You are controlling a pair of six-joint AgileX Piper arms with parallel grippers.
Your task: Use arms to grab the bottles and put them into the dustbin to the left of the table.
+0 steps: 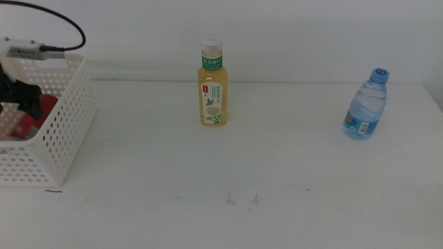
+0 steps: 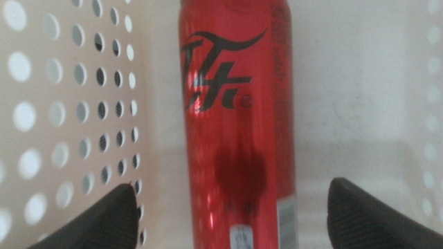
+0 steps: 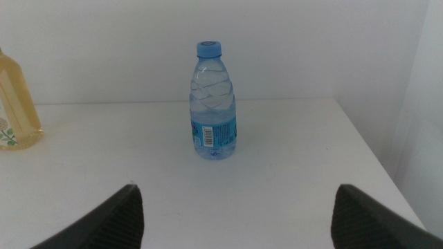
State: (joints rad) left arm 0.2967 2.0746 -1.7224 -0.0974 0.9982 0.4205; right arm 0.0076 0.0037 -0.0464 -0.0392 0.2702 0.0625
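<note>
White table [image 1: 277, 173], perforated dustbin [image 1: 66, 131] at left, pale wall behind

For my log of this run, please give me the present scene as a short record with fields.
dustbin: white perforated plastic basket, at the table's left edge
red soda can: inside the basket, between the open jaws, not gripped
left pincer: open, inside the basket
right pincer: open, waiting, facing the water bottle
yellow tea bottle with white cap: upright, mid table
small clear blue-capped water bottle: upright, right side
left to bin: two bottles
</note>
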